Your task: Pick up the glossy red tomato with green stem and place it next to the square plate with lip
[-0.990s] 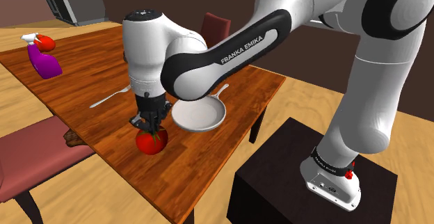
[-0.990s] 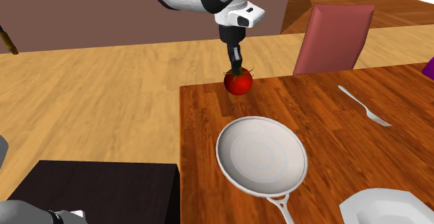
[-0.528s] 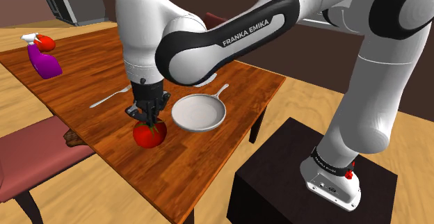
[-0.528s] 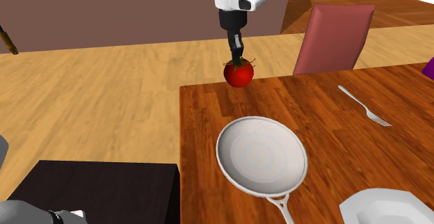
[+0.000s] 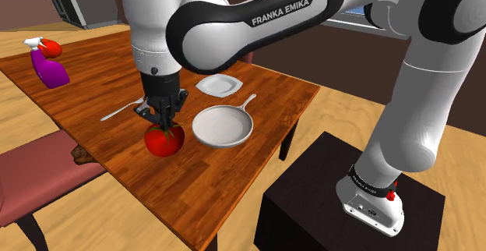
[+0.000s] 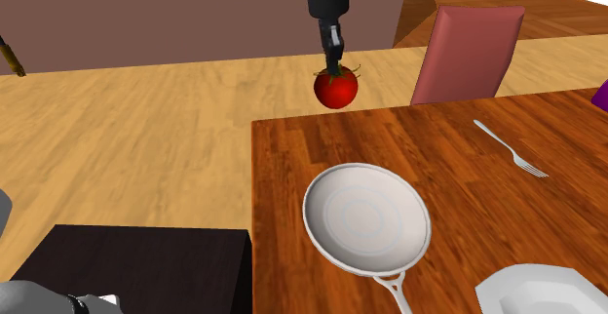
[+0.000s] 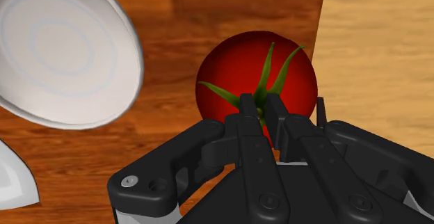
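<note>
1. Claw (image 5: 162,119): pinched narrowly on the tomato (image 5: 164,140) by its green stem.
2. Tomato: red, hanging just above the table (image 5: 218,171) near its edge, beside the white pan (image 5: 223,125).
3. Square plate (image 5: 218,85): beyond the pan.

A wooden table (image 5: 210,183) is seen on a light wooden floor (image 6: 146,146), with a dark brown wall (image 6: 146,15) behind it. 1 white frying pan (image 5: 223,126) is laid on the table, its handle pointed to the shoulder view's upper right. 1 silver fork (image 5: 121,111) is laid to the pan's left in that view, well apart from it. 1 purple spray bottle (image 5: 50,68) with a white head is set near the far left end, a round red thing behind it. 1 red-cushioned chair (image 5: 39,171) is placed at the table's side; a small brown thing (image 5: 82,154) at the seat's edge cannot be made out.
</note>
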{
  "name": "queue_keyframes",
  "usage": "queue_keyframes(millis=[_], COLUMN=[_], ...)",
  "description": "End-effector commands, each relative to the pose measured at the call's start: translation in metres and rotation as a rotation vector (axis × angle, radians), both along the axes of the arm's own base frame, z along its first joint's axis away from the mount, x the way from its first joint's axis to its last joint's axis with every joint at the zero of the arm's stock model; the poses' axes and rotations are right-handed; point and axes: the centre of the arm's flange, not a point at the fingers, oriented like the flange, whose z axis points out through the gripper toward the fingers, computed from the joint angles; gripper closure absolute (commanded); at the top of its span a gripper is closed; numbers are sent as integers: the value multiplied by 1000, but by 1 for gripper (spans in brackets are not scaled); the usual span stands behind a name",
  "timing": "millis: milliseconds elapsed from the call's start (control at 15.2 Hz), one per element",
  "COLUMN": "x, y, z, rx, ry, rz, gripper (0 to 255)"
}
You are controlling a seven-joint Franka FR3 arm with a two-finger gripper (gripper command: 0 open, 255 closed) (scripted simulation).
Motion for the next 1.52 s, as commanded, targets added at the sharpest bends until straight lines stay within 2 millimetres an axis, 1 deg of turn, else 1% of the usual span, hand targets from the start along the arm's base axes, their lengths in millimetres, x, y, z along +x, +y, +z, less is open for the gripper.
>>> queue_keyframes(millis=[0,462,528,1452], x=[0,0,0,39], y=[-1,-1,-1,-181], z=[12,49,50,51], rx=[0,0,0,0], ry=[0,0,0,0], rz=[0,0,0,0], gripper=[255,255,255,255])
